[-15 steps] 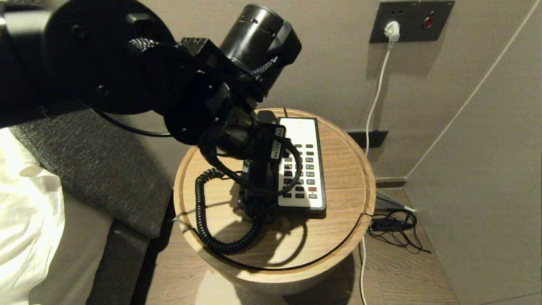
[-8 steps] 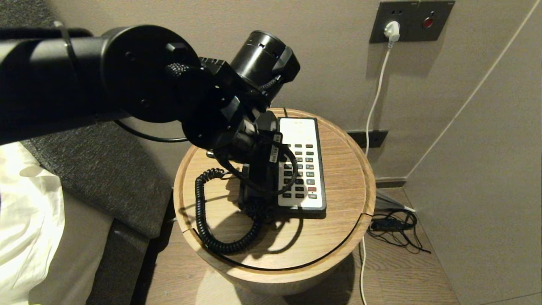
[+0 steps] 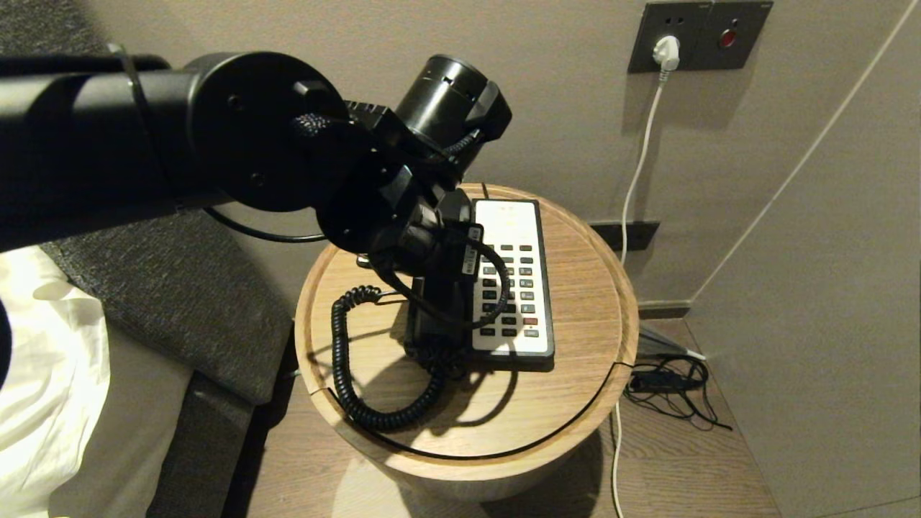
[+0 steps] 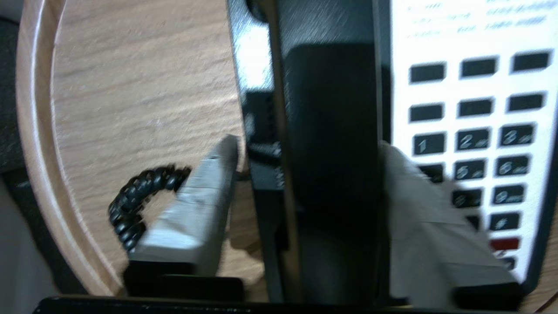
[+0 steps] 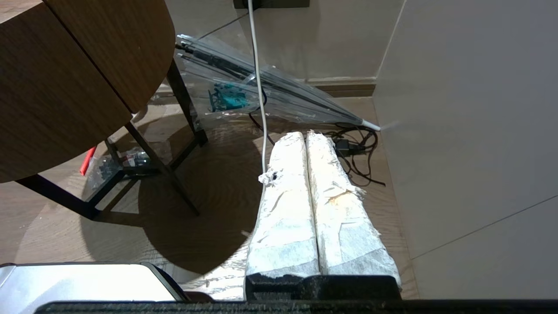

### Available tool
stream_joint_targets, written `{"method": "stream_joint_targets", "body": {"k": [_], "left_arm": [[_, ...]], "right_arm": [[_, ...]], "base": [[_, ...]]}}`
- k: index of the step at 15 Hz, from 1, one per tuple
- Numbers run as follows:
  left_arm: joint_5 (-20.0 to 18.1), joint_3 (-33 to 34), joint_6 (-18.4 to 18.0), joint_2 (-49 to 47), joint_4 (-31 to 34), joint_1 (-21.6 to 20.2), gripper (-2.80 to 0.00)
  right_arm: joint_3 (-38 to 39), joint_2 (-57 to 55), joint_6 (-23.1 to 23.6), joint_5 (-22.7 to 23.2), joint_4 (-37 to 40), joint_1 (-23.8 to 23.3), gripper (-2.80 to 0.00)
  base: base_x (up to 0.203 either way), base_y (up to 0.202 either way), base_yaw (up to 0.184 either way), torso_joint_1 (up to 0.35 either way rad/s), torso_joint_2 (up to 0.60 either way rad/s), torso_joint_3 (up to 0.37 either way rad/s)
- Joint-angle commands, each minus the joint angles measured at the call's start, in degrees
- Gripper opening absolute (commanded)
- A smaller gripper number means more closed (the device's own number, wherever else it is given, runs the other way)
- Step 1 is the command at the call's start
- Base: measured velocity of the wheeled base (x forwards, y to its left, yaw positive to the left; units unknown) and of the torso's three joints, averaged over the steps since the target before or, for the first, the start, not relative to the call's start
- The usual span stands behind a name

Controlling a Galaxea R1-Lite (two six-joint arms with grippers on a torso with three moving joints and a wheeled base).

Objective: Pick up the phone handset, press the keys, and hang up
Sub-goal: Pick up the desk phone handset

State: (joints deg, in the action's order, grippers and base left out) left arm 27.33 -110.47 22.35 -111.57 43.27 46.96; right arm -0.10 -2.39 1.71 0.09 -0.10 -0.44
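The left tool [image 4: 305,174] has come lower than before over the handset [image 4: 331,144] on the phone [image 3: 512,288], its fingers [image 4: 196,205] apart on both sides

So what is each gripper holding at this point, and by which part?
Nothing yet. The left gripper straddles the middle of the phone handset, which lies in its cradle, with a gap beside one finger. The right gripper hangs shut and empty over the floor.

**Warm light, hard shadows, a smeared wrist view**

Warm light from above throws my arm's hard shadow across the round table [image 3: 575,288]. My left wrist view is motion-blurred; keypad [image 4: 475,139] digits smear, the handset [image 4: 331,144] shows glare.
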Motion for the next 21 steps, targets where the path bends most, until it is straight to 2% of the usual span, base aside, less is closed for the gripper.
{"method": "stream_joint_targets", "body": {"k": [1, 8, 14, 21], "left_arm": [[0.09, 0.08, 0.22, -0.49, -0.03, 0.06, -2.8], [0.09, 0.08, 0.41, 0.14, -0.3, 0.96, -2.8], [0.03, 0.07, 1.19, 5.14, -0.72, 1.65, -2.8], [-4.08, 0.31, 3.79, 14.44, 0.25, 1.56, -2.8]], "right_arm": [[0.01, 0.02, 0.05, 0.0, 0.01, 0.0, -2.8], [0.01, 0.02, 0.05, 0.0, -0.02, 0.0, -2.8], [0.01, 0.02, 0.05, 0.0, 0.01, 0.0, -2.8], [0.01, 0.02, 0.05, 0.0, 0.01, 0.0, -2.8]], "base": [[0.0, 0.0, 0.0, 0.0, 0.0, 0.0], [0.0, 0.0, 0.0, 0.0, 0.0, 0.0], [0.0, 0.0, 0.0, 0.0, 0.0, 0.0], [0.0, 0.0, 0.0, 0.0, 0.0, 0.0]]}}
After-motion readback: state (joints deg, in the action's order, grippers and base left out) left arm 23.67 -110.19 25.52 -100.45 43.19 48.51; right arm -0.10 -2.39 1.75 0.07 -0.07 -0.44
